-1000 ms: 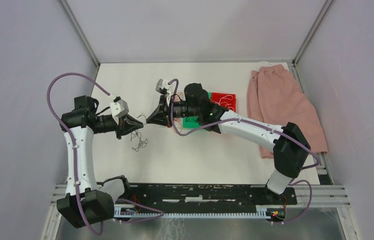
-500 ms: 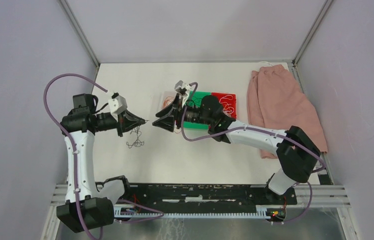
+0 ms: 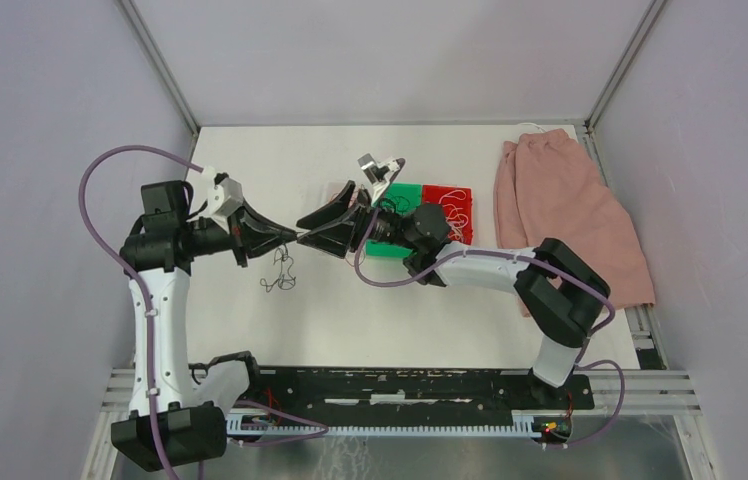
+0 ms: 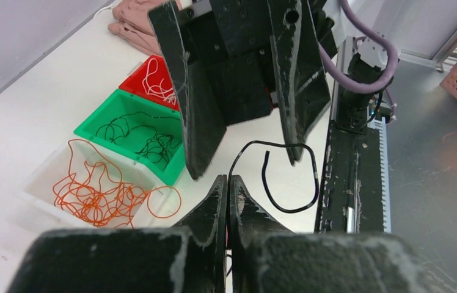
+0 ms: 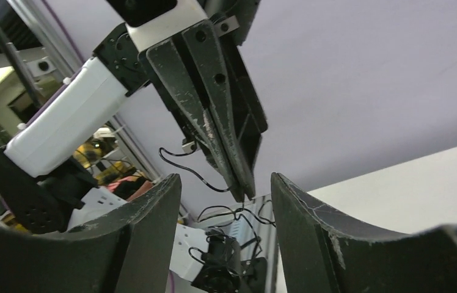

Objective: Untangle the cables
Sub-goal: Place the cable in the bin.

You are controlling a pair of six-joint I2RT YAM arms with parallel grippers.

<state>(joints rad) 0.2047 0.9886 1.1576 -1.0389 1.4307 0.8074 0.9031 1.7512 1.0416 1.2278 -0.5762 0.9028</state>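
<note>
Left gripper: you are holding it pinched fully together on one black cable. The cable is rising out of the fingertips, arching over and curling back down in a loose hook, clear of the counter.

Right gripper: you are keeping it spread wide with nothing in it. Its two fingers are standing on either side of the left gripper's tip and of the arch of the black cable. In the left wrist view the cable is passing just beside the tip of one finger; I cannot tell whether they are touching.

The rest of the cables, a small dark clump, is showing in the top view just on the near side of the left gripper's tip. I cannot tell whether it is lying on the counter or dangling from the tip.

Beyond the right gripper three bins are sitting in a row: a white tray with orange wires, a green bin with black ones and a red bin with white ones. A pink cloth is lying at the right of the counter.

Against one second ago: the right gripper was pinched shut tip to tip with the left; now it is standing open, straddling the left tip. The left gripper has gone from slightly parted to fully closed. The clump is sitting roughly where it was.
</note>
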